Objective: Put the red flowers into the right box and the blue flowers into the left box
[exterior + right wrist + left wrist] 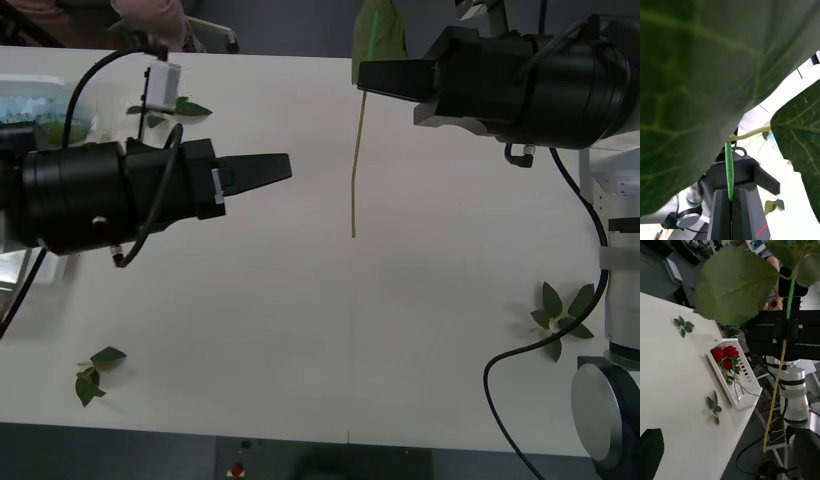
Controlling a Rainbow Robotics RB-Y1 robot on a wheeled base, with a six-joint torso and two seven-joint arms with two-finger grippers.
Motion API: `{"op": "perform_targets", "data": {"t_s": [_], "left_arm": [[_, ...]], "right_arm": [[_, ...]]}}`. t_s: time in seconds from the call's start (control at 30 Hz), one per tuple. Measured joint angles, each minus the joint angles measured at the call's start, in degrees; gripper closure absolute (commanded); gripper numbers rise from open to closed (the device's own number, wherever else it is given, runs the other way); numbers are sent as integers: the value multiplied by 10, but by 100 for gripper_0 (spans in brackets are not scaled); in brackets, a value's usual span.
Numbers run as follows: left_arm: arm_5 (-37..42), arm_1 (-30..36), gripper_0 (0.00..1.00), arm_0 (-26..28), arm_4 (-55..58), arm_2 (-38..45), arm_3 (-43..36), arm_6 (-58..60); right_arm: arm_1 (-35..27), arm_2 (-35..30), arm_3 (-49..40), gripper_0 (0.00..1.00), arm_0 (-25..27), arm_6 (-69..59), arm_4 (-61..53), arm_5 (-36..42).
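Blue flower stem [355, 160] pinched in right end effector [362, 76] above table; left end effector [283, 166] pressed together, idle.

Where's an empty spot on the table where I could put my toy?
The widest bare patch of the table is the front middle, between the left leaf sprig and the right leaf sprig. It's crowded farther back: the left gripper hangs over the left side, and the stem held by the right gripper dangles over the middle.
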Motion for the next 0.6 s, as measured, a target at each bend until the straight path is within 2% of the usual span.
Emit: {"op": "perform_targets", "data": {"t_s": [0.23, 0.5, 0.53, 0.57, 0.6], "left_arm": [[-50, -30, 0, -42, -66, -77, 0, 27], [-89, -42, 0, -58, -96, -130, 0, 33], [-90, -42, 6, -58, -96, -134, 0, 33], [-90, -42, 29, -58, -96, -137, 0, 33], [-90, -42, 64, -59, -96, -140, 0, 33]], "right_arm": [[0, -1, 0, 100, 0, 0, 0, 0], [0, -1, 0, 100, 0, 0, 0, 0], [0, -1, 0, 100, 0, 0, 0, 0], [0, -1, 0, 100, 0, 0, 0, 0], [0, -1, 0, 100, 0, 0, 0, 0]]}}
